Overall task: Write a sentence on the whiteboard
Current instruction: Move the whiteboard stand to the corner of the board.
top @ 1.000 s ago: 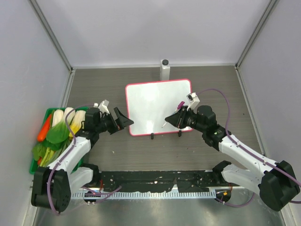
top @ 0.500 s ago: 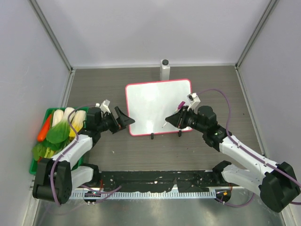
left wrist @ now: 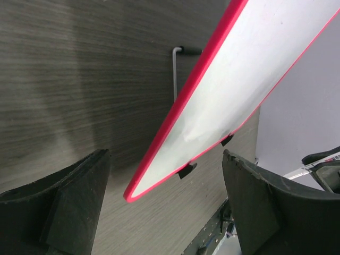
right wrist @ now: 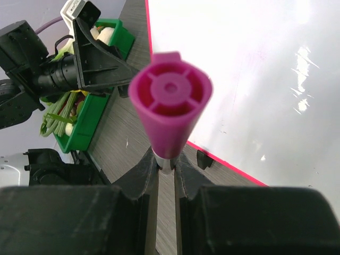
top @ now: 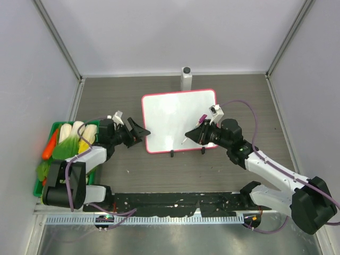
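Against the left edge of the bench: a green tray (top: 37, 187) heaped with vegetables (top: 69, 142).

Next, the left claw (top: 141, 132), released, jaws spread wide, poised just beside the near-left corner of the whiteboard (top: 178, 119) and apart from it. Seen from the left wrist, that corner lying between the two fingers (left wrist: 58, 204) with a clear gap on both sides.

In the middle of the bench, nearer the far edge than the near one: the whiteboard itself. Rectangular, rounded at the corners, ringed by a thin pink-red frame, with two small black feet (top: 171, 154) clipped to its near side. Glossy, with glare streaks, and no writing visible anywhere on it.

Probably light, thin and stiff, so easy to shove or skid under pen pressure. Slick on the face, hence poor to pinch there. Better taken by the frame at the near-left corner, one finger above and one below, gently enough not to tip it.

Right of centre, over the near-right part of the board: the right claw (top: 197, 134), clenched on a marker (right wrist: 170, 101) with a magenta end facing the wrist camera. Tip aimed down at the white face; contact impossible to judge.
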Tool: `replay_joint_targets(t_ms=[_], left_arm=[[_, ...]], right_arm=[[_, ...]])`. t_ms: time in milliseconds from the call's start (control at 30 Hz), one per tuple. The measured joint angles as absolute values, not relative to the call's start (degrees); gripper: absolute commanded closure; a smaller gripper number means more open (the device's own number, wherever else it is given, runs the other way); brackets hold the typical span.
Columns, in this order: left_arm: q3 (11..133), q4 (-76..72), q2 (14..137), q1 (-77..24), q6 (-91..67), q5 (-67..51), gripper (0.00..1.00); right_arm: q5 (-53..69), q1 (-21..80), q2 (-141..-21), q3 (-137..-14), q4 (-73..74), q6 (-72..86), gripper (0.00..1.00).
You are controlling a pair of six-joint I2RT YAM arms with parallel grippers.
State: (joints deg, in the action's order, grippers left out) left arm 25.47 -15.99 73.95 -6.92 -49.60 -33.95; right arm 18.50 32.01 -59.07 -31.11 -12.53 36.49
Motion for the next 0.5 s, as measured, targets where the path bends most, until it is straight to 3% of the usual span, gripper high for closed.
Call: replay_joint_targets(t_ms=[233, 267, 333, 500], left_arm=[[29.36, -22.81, 80.47, -5.82, -48.88, -35.75, 0.11], [30.02, -24.27, 81.62, -5.39, -48.84, -36.25, 0.13], [31.24, -27.70, 84.16, -4.47, -48.73, -37.36, 0.26], [37.30, -32.86, 92.68, -3.92, -47.53, -42.68, 0.32]], right_arm=[[19.00, 32.01, -59.99, -31.18, -12.86, 36.53, 0.98], [19.00, 32.01, -59.99, -31.18, -12.84, 36.53, 0.99], [18.96, 32.01, -59.90, -31.18, -12.78, 36.45, 0.99], [18.92, 32.01, -59.00, -31.44, -11.73, 35.88, 0.99]])
